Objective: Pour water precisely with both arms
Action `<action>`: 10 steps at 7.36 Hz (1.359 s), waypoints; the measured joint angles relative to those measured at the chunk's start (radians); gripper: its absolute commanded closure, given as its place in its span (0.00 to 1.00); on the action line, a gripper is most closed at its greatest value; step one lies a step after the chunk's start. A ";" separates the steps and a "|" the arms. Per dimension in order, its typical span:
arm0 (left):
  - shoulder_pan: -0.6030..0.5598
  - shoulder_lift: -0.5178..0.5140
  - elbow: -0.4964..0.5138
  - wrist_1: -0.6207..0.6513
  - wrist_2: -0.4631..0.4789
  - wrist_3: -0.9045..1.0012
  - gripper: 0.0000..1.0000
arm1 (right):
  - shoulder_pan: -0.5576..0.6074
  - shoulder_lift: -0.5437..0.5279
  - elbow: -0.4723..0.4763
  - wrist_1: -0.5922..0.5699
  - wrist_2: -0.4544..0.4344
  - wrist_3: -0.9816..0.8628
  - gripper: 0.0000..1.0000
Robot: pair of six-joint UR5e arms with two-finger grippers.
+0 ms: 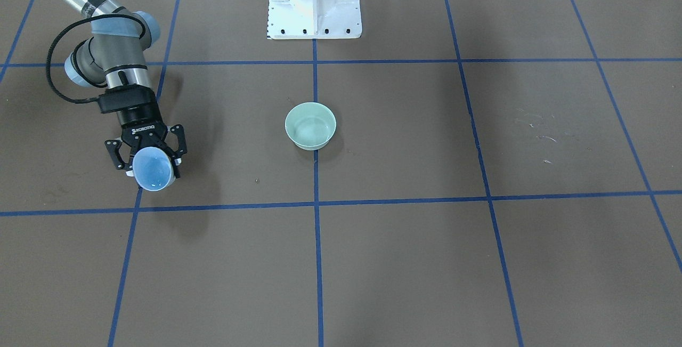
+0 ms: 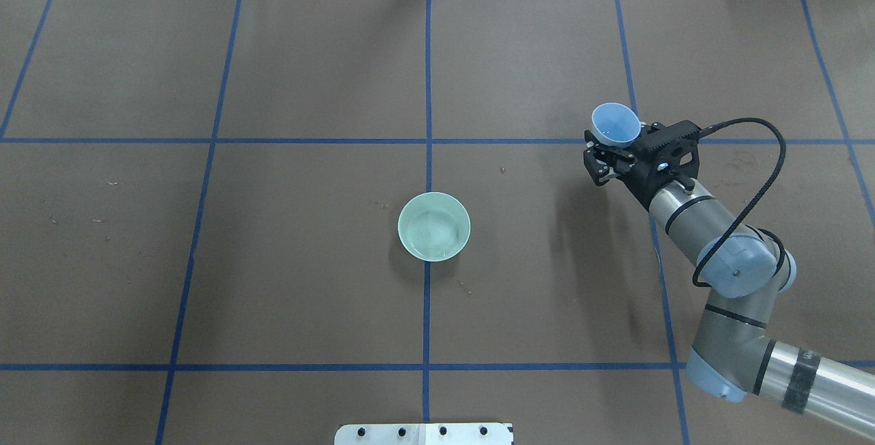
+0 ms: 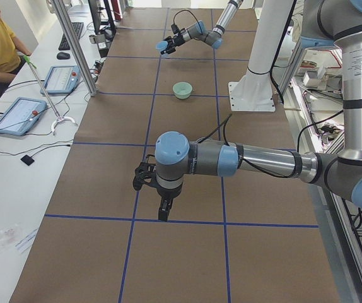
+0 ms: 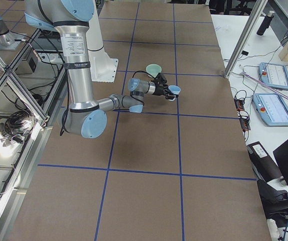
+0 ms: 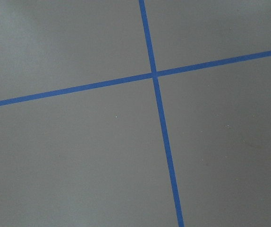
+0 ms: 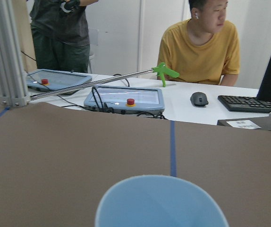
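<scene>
My right gripper (image 1: 151,161) is shut on a pale blue cup (image 1: 154,174) and holds it roughly upright above the table, far to the right of the bowl in the overhead view (image 2: 615,122). Faint glints of water (image 1: 157,177) show inside the cup. The cup's rim fills the bottom of the right wrist view (image 6: 161,201). A pale green bowl (image 2: 434,226) stands at the table's middle on the centre tape line. My left gripper (image 3: 144,181) shows only in the exterior left view, over bare table far from the bowl; I cannot tell whether it is open or shut.
The white bolted pedestal (image 1: 314,0) stands behind the bowl. Blue tape lines (image 5: 156,75) cross the brown table cover. Dried whitish stains (image 1: 535,126) mark the cover on the left arm's side. Operators (image 6: 199,42) and control tablets (image 6: 126,97) are beyond the far edge.
</scene>
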 measured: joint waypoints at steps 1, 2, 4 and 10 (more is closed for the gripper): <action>-0.002 0.000 0.001 0.000 0.000 0.000 0.00 | -0.010 0.023 0.002 0.033 0.058 -0.088 1.00; -0.004 0.000 0.002 0.000 0.000 0.000 0.00 | -0.015 0.036 0.003 0.077 0.134 -0.153 1.00; -0.006 0.001 0.007 0.000 0.000 -0.001 0.00 | -0.015 0.061 0.004 0.174 0.306 -0.272 1.00; -0.021 0.027 0.027 0.000 0.000 0.000 0.00 | -0.002 0.124 0.034 -0.007 0.561 -0.323 1.00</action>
